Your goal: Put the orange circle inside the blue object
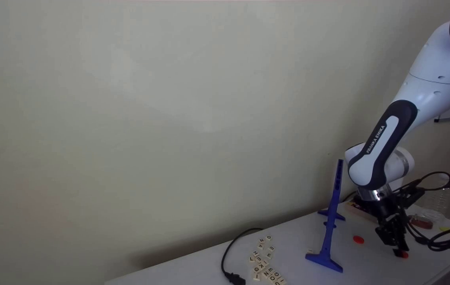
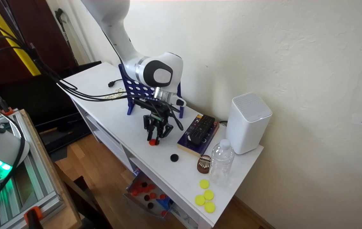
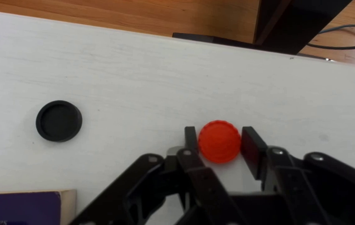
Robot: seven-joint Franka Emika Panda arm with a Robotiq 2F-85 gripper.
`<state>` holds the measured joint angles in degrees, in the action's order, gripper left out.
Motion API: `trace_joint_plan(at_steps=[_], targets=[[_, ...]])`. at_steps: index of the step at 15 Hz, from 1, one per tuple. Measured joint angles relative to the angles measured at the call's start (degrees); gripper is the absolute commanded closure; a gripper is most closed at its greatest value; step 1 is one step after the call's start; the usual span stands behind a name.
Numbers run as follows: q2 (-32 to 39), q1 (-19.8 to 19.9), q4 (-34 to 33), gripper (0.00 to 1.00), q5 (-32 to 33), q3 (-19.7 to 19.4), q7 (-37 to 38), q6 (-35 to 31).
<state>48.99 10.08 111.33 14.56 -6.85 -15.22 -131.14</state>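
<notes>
Surface: white tabletop (image 2: 184,178) set against a pale wall (image 2: 311,95), wooden floor (image 2: 104,181) below.

Counts on the tabletop, from my station: blue object (image 1: 334,202), 1, a frame standing upright on spread feet, round holes through its face; yellow discs (image 2: 209,208), 4, near the end; black disc (image 2: 174,157), 1; book (image 2: 184,140), 1, with 1 remote (image 2: 201,130) lying on it; white box (image 2: 246,127), 1; clear bottle (image 2: 221,162), 1, upright; brown thumb piano (image 2: 202,166), 1, just beside the bottle. Letter tiles (image 1: 257,277): many, too small for me to count surely; 1 black plug (image 1: 236,278) near them. Below, a clear container (image 2: 140,205) holds red and black discs, overlapping, so I log no firm count.

Orange circle (image 3: 219,143): well apart from the blue object, between the fingertips of my gripper (image 3: 219,134). A second red disc (image 1: 358,239) lies flat between the blue object and the gripper.

Gripper: pointing down, jaws parted around the orange circle; whether they press on it I can't make out.
</notes>
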Motion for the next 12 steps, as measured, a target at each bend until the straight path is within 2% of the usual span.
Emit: trace_joint_plan(at_steps=[1,2,12], targets=[[-0.03,0.02,0.00,0.83,0.00,0.00,0.00,-0.02],[-0.04,0.06,0.00,0.89,0.00,0.02,0.00,-0.04],[-0.39,1.19,0.07,0.90,0.00,0.04,-1.41,-1.66]])
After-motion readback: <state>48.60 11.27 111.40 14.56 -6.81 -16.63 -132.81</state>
